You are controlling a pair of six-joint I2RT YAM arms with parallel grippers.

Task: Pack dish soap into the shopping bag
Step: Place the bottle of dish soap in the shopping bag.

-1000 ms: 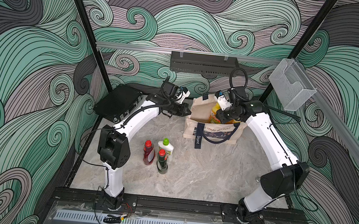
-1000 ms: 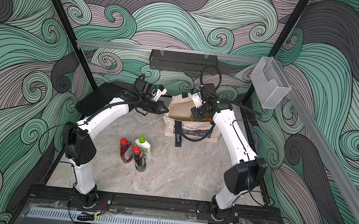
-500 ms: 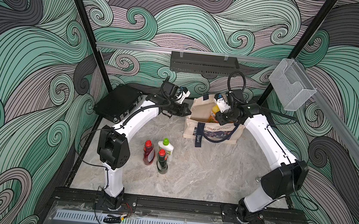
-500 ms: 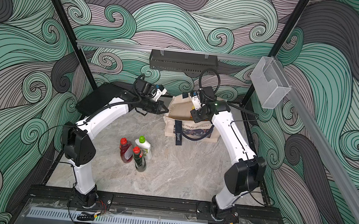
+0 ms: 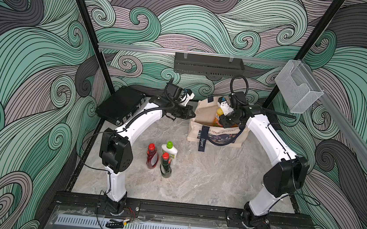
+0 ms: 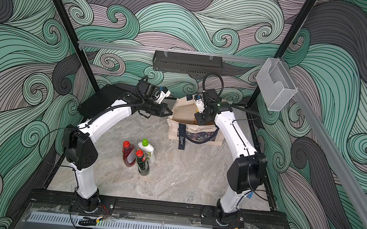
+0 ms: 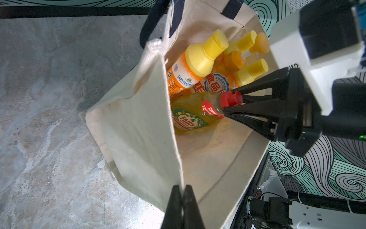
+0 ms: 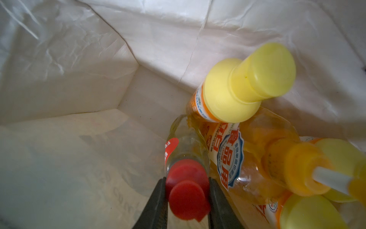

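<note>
In a top view the shopping bag (image 5: 218, 135) stands right of centre, in the upper half. The right gripper (image 7: 230, 103) reaches inside it, jaws clamped on the red cap of the yellow bottle (image 7: 189, 117), which is tilted beside the orange bottles (image 7: 184, 77). Its base perhaps touches the bag's floor. The left gripper (image 7: 182, 191) pinches the bag's rim.

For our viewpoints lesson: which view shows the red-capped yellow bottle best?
Left wrist view: the red-capped yellow bottle shows label, neck and cap, in the right claw in the shopping bag. The right wrist view shows only cap and neck; both top views hide it.
</note>
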